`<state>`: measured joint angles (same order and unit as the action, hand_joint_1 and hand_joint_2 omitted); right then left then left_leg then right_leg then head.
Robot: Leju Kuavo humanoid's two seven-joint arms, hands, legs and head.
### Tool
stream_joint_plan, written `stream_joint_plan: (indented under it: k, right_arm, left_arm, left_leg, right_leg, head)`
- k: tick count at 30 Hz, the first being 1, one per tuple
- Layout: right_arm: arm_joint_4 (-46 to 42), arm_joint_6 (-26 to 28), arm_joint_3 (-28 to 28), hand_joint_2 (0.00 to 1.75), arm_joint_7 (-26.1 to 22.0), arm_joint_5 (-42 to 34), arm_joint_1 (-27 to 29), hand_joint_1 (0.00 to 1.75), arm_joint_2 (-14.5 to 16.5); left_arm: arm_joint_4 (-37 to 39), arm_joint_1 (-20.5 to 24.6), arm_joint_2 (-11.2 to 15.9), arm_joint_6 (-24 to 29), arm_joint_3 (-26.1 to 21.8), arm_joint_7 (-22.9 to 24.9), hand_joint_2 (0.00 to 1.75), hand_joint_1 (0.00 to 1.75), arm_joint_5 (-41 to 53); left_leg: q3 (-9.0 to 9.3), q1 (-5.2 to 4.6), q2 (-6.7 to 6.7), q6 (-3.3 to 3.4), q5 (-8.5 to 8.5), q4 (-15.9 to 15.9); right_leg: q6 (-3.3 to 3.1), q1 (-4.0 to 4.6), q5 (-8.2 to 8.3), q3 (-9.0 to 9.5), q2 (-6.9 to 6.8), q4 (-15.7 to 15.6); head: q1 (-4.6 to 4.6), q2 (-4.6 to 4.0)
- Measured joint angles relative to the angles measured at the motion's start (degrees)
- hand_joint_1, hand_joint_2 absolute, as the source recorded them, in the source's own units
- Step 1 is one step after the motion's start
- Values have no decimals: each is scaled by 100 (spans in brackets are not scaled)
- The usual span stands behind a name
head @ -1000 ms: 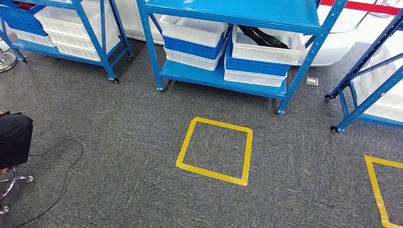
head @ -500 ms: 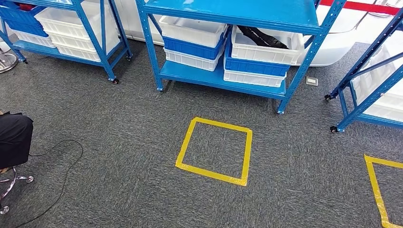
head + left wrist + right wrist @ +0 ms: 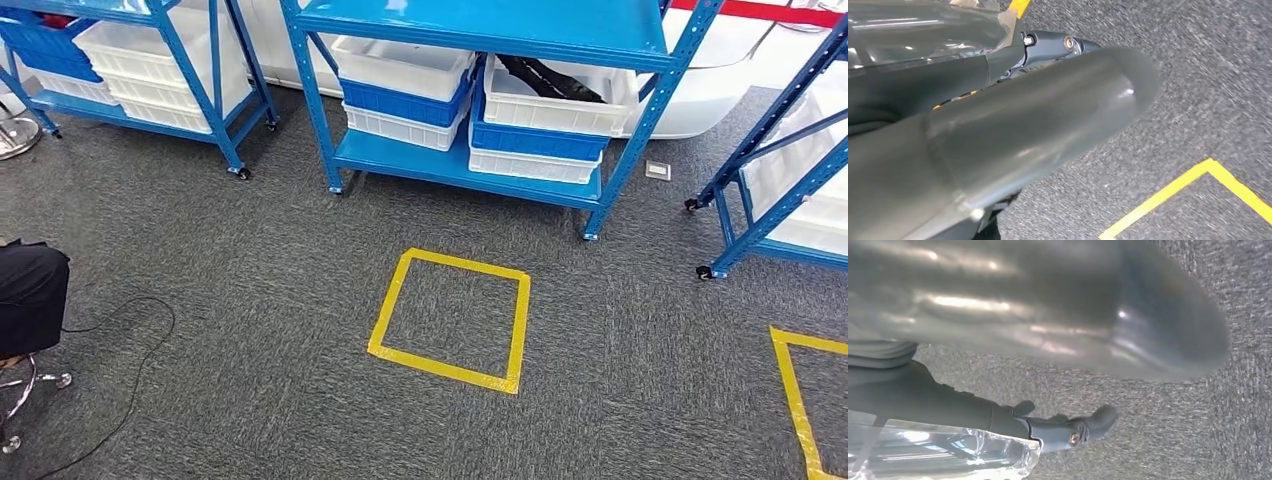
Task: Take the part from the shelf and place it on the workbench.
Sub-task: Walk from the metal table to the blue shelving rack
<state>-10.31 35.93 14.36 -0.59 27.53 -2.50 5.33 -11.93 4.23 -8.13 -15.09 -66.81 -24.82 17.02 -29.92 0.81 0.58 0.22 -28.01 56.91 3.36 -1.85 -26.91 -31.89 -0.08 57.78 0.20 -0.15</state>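
Since the frame a second ago the whole head view has stayed essentially unchanged: the shelves and the tape square sit in the same places.

The part (image 3: 548,78) is, as far as I can judge, the dark elongated piece lying in the upper white bin (image 3: 556,105) at the upper middle of the frame, on the lower level of the middle shelf (image 3: 470,165). Blue and white bins are stacked beside and under it. Below the shelf, at frame centre, a yellow tape square (image 3: 450,318) marks the grey carpet (image 3: 250,280); a second square (image 3: 800,400) shows at the lower right edge.

The left robot hand (image 3: 1013,130) and the right robot hand (image 3: 1063,340) hang over the carpet; each holds nothing I can see, but whether the fingers are spread or curled I cannot tell.

The step in hand looks like the approach to the shelf. Next the robot probably needs to close in, perhaps onto the central square, then raise a hand to the bin.
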Motion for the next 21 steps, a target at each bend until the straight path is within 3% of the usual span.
stream_joint_plan:
  k: [3,4,5,7,8,9,10,12,13,15,18,20,21]
  right_arm:
    - [0,-4,8,0,-8,-14,15,0,-3]
    - [-1,-4,11,0,-13,-18,18,0,-2]
    - [-1,-4,15,0,-16,-22,20,0,-1]
    - [-1,-4,22,0,-20,-29,21,0,2]
    - [-1,-4,24,0,-20,-31,24,0,2]
    - [-1,-4,26,0,-20,-33,25,0,3]
    - [-1,-4,28,0,-20,-35,26,0,3]
    - [-1,-4,30,0,-20,-36,24,0,8]
    - [-1,-4,30,0,-20,-36,22,0,14]
    - [-1,-4,30,0,-20,-37,21,0,25]
    - [-1,-4,38,0,-34,-53,22,0,33]
    - [-1,-4,48,0,-70,-62,9,0,40]
    - [-1,-4,54,0,-97,-66,1,0,41]
  left_arm:
    - [2,7,3,6,19,1,0,0,16]
    - [2,9,3,8,23,0,0,0,19]
    - [2,9,4,9,25,-2,0,0,20]
    - [2,6,8,11,26,-4,0,0,20]
    - [2,2,9,13,25,-5,0,0,20]
    - [3,-3,11,15,25,-5,0,0,20]
    - [3,-6,13,16,24,-5,0,0,20]
    - [3,-9,19,16,24,-5,0,0,20]
    - [3,-6,24,15,25,-5,0,0,20]
    - [3,4,34,13,27,-7,0,0,19]
    - [5,5,33,15,28,-12,0,0,18]
    - [6,4,32,16,27,-21,0,0,18]
    - [6,7,32,16,27,-26,0,0,18]
  left_leg:
    - [1,47,-1,-71,-67,59]
    - [-79,62,-6,-90,-175,240]
    - [-219,69,-13,-104,-328,532]
    - [-675,66,-21,-110,-681,1379]
    - [-868,65,-22,-101,-746,1684]
    - [-977,63,-23,-79,-691,1796]
    - [-967,56,-25,-45,-521,1666]
    - [-682,17,-46,72,-37,906]
    - [-530,-10,-45,126,107,556]
    - [-378,-61,-32,200,172,203]
    - [-281,-70,-24,275,165,73]
    - [-155,-48,-26,328,178,6]
    - [-126,-48,-22,339,163,-4]
  right_leg:
    - [-157,7,-22,26,26,13]
    - [-202,6,-31,42,30,9]
    - [-241,15,-42,57,31,6]
    - [-309,56,-78,89,32,6]
    - [-333,77,-96,110,35,7]
    - [-352,97,-117,139,44,7]
    - [-364,114,-141,175,57,7]
    - [-367,137,-194,241,85,3]
    - [-349,160,-227,259,94,2]
    - [-289,179,-264,300,100,-2]
    - [-184,189,-267,370,83,85]
    - [-173,175,-450,194,69,422]
    - [-161,159,-585,17,65,742]
  head:
    - [-25,0]
    - [-26,0]
    - [-28,0]
    - [-29,0]
    - [-29,0]
    - [-29,0]
    - [-30,0]
    - [-31,0]
    - [-28,0]
    - [-26,0]
    - [-40,0]
    - [-35,0]
    - [-31,0]
